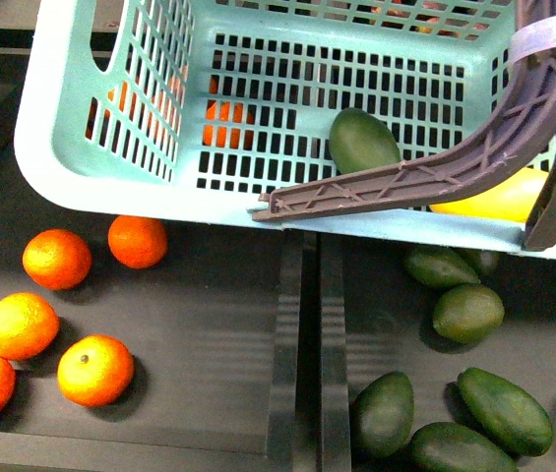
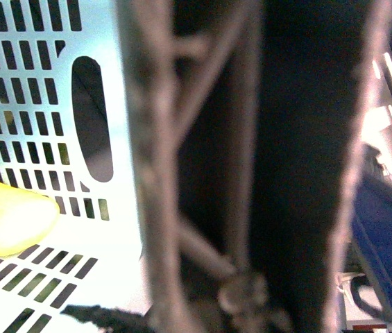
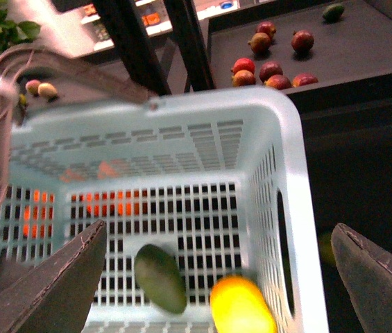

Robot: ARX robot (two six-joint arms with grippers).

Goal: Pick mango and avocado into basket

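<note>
Oranges (image 1: 57,259) lying loose on bench (image 1: 209,344), at 8 o'clock of basket (image 1: 61,118). Basket tilting; stiff, light plastic, swing handle (image 1: 405,177) crossing front. Avocado (image 1: 364,140) resting inside on grid floor. Mango (image 1: 499,197) at 4 o'clock of it, also inside, partly hiding behind handle. Both looking firm yet bruisable; mango skin slick, so gripping across middle. Left hand: state impossible to tell. Right hand (image 3: 218,229) hovering above basket, fingers spreading wide, holding nothing.

right hand (image 3: 218,227), 2 dark grey wedge-shaped fingers (image 3: 57,284), matte, pale-edged
</note>
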